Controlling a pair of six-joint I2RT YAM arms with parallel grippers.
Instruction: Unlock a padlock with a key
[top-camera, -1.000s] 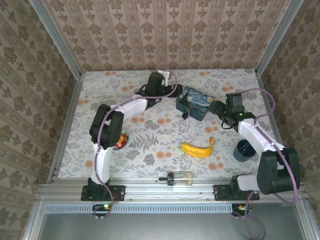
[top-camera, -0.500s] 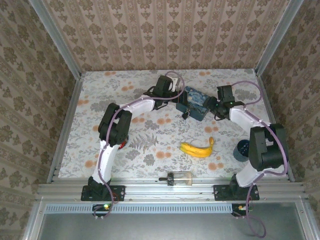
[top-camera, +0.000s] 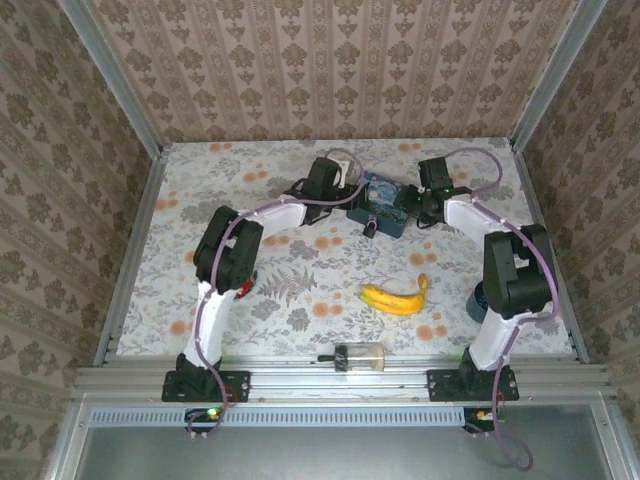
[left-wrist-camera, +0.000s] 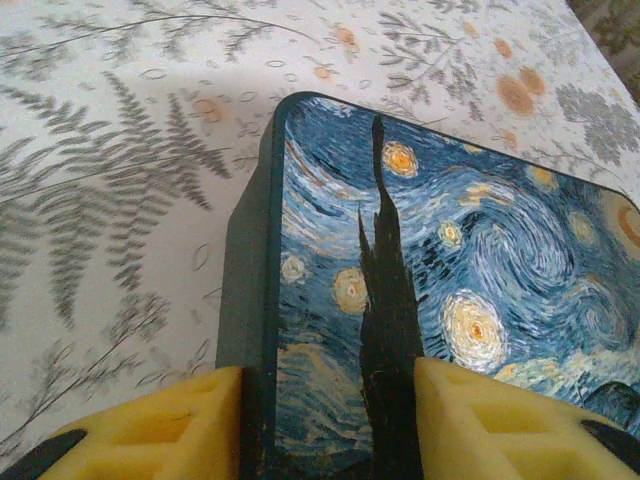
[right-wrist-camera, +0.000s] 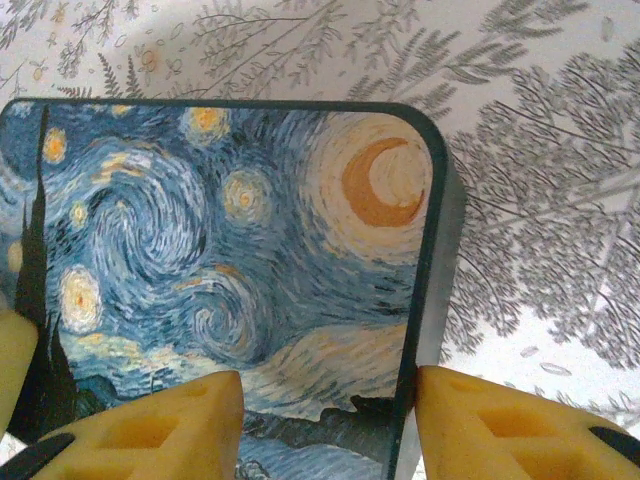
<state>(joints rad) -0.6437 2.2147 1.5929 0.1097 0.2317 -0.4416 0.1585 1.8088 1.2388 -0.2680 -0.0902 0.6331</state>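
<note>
The tiny dark padlock hangs at the front edge of the blue painted tin box, near the back of the table. No key can be seen. My left gripper sits at the box's left end. In the left wrist view it straddles a corner of the box, with one yellow finger against the side wall and the other over the lid. My right gripper straddles the opposite corner of the box the same way. Both jaws are partly apart.
A banana lies right of centre. A clear cylinder with a black cap rests near the front rail. A dark blue cup stands behind the right arm. A red object sits by the left arm's lower link.
Both arms have swung inward onto the tin box, the right one from farther right. Both pairs of jaws have narrowed around the box's corners.
</note>
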